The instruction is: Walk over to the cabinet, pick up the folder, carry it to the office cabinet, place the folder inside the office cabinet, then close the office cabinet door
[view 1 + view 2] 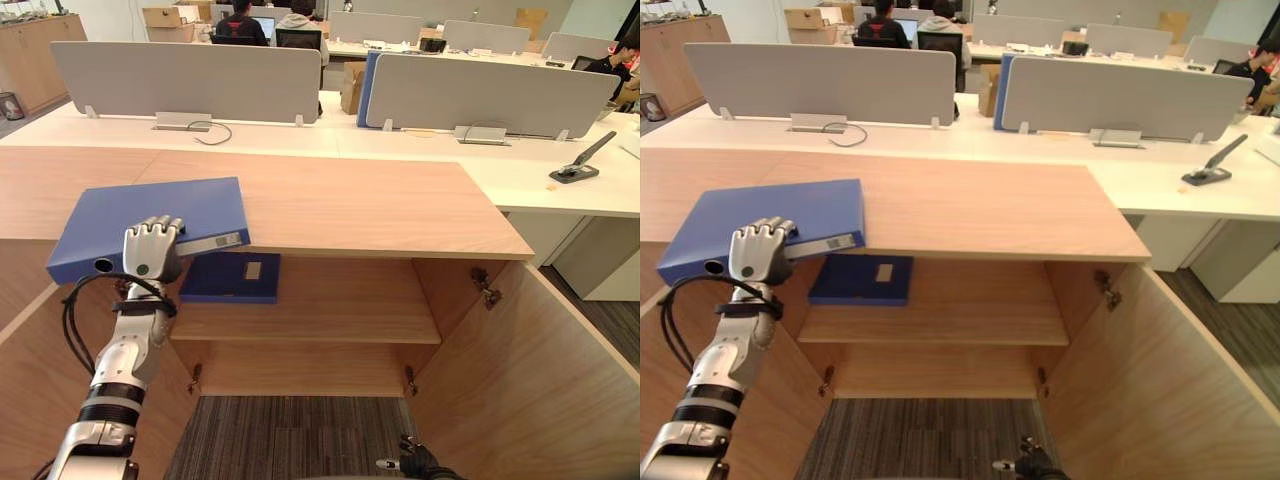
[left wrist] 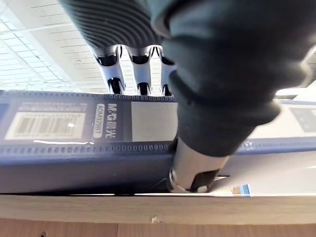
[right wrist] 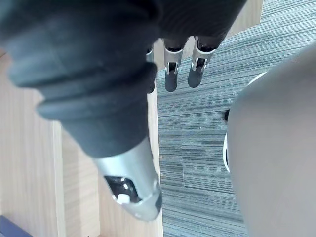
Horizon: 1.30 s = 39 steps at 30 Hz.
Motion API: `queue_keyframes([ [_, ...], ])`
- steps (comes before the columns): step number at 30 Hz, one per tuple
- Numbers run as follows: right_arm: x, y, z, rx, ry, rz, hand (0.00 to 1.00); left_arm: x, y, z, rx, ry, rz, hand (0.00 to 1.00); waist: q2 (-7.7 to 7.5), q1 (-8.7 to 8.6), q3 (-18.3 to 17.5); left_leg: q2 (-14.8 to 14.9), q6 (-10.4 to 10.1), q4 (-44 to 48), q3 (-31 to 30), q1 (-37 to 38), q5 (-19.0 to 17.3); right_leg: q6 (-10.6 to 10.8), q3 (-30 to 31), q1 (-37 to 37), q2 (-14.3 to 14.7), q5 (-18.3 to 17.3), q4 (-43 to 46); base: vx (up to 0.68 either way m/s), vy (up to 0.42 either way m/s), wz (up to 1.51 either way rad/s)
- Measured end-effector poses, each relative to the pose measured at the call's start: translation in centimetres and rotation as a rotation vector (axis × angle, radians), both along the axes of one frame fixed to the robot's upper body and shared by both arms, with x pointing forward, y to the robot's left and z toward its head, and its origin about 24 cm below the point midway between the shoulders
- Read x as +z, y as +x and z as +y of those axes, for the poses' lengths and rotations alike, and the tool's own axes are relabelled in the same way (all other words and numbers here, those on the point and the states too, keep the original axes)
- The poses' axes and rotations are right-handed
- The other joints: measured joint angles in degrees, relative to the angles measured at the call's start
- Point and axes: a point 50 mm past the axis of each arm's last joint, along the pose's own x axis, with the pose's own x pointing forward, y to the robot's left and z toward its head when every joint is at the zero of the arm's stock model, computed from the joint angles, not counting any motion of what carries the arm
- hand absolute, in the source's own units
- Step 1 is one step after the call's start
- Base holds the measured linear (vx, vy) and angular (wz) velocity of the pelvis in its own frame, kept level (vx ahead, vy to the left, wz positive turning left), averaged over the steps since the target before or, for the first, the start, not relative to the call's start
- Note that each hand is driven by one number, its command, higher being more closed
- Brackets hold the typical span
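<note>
Clamped on the folder (image 1: pixel 150 220), my left hand (image 1: pixel 152 250) had its fingers (image 2: pixel 140 74) curled over the top of the spine and the thumb (image 2: pixel 195 168) pressed in beneath it. That grip covered part of the spine between the ring hole and the label.

Behind everything ran long white desks (image 1: pixel 400 140) with grey screens (image 1: pixel 190 80). People (image 1: pixel 300 22) sat at the far ones, cut off by the top of my view.

Nearer stood the wooden cabinet (image 1: pixel 350 200), its doors swung wide toward me. The right door (image 1: pixel 530 370) ran out of view at the side. The left door (image 1: pixel 25 350) was half hidden behind my arm. Grey carpet (image 1: pixel 290 435) showed between them.

Inside, one shelf (image 1: pixel 330 310) crossed the opening. What lay below it at the back was bare light wood.

The folder was blue and sat flat at the left front corner of the cabinet top, spine toward me and jutting past the edge. I could not tell whether it rested on the wood or was raised a little.

A dark blue case (image 1: pixel 232 277) lay flat on the shelf, just under the folder, its rear part hidden by the cabinet top.

On the white desk to the right lay a grey long-handled tool (image 1: pixel 578 165); what it was, I could not tell.

A small hinge (image 1: pixel 486 287) sat at the right door's inner edge.

My right hand (image 3: pixel 170 74) hung low over the carpet beside a wooden panel, fingers slack and holding nothing.
</note>
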Motion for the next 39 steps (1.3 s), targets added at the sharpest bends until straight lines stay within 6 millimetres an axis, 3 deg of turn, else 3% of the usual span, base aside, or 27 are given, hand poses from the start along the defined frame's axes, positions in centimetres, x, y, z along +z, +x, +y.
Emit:
queue_keyframes([
  [3, 0.0, 0.0, 0.0, -0.010, 0.001, 0.002, 0.00, 0.4, -1.6, -2.1, -0.031, -0.146, -0.084, 1.00, -0.01, 0.03, 0.04, -0.13, 0.04, -0.03, -0.24, -0.05, 0.02, 0.01, -0.09, 0.02, -0.11, 0.00, -0.04, 0.00, 0.004, 0.02],
  [8, 0.2, -0.1, -0.1, -0.129, 0.030, -0.021, 0.00, 1.5, -6.8, -9.5, -0.395, -0.485, -0.155, 1.00, -0.13, 1.30, 0.18, -0.48, 0.15, -0.06, -1.06, -0.15, 0.01, 0.42, -0.58, 0.16, -0.57, -0.57, 0.42, 0.01, 0.007, 0.09],
  [10, 0.8, 0.7, 0.2, -0.178, 0.065, -0.091, 0.00, 2.0, -8.6, -11.5, -0.541, -0.626, -0.153, 1.00, -0.19, 1.60, 0.25, -0.54, 0.49, -0.05, -0.99, -0.37, 0.04, 0.44, -0.51, -0.44, -0.74, -0.90, 1.20, 0.00, 0.000, 0.00],
  [12, 2.8, 3.4, 1.8, -0.171, 0.145, -0.259, 0.00, 3.2, -10.5, -13.2, -0.737, -0.812, -0.138, 1.00, -0.16, 1.37, 0.43, -0.64, 1.11, 0.15, -0.92, -1.16, 0.24, 0.39, -0.51, -1.44, -0.91, -0.93, 1.79, 0.00, 0.000, 0.00],
  [15, 5.4, 5.9, 3.1, -0.143, 0.207, -0.431, 0.00, 3.8, -11.5, -13.4, -0.865, -1.001, -0.124, 1.00, -0.20, 1.31, 0.79, -0.68, 1.53, 0.26, -0.91, -1.17, 0.33, 0.22, -0.53, -1.61, -1.02, -1.09, 2.29, 0.00, 0.000, 0.00],
  [17, 7.7, 7.5, 3.5, -0.124, 0.242, -0.562, 0.00, 3.8, -12.1, -12.7, -0.938, -1.223, -0.119, 1.00, -0.27, 1.49, 0.75, -0.74, 2.25, 0.51, -0.92, -1.54, 0.04, 0.22, -0.56, -1.77, -1.06, -1.11, 2.30, -0.04, 0.007, 0.01],
  [21, 10.3, 9.1, 3.7, -0.103, 0.291, -0.703, 0.00, 3.1, -13.0, -11.5, -0.989, -1.503, -0.084, 1.00, -0.49, 2.08, 0.78, -1.14, 2.54, 0.95, -1.11, -2.94, 0.14, 0.22, -0.56, -2.93, -1.47, -1.06, 2.31, -0.01, 0.018, 0.03],
  [26, 12.3, 10.2, 3.9, -0.093, 0.340, -0.805, 0.00, 1.9, -13.5, -11.2, -0.933, -1.560, -0.006, 1.00, -0.60, 2.31, 0.91, -1.30, 2.74, 1.01, -1.23, -3.29, 0.28, 0.24, -0.60, -3.16, -1.54, -0.99, 2.15, 0.04, 0.040, 0.02],
  [33, 15.3, 11.6, 4.1, -0.085, 0.383, -0.951, 0.00, 1.8, -13.5, -10.4, -0.904, -1.597, -0.044, 1.00, -0.63, 2.45, 0.94, -1.38, 2.74, 0.92, -1.33, -3.49, 0.28, 0.42, -0.63, -3.18, -1.53, -0.87, 1.65, 0.03, 0.026, 0.01],
  [39, 16.1, 11.9, 4.1, -0.088, 0.401, -0.986, 0.00, 1.7, -13.5, -10.4, -0.893, -1.615, -0.056, 1.00, -0.64, 2.56, 0.95, -1.37, 2.76, 0.92, -1.41, -3.52, 0.29, 0.46, -0.67, -3.06, -1.49, -0.76, 1.43, 0.00, 0.000, 0.00],
])
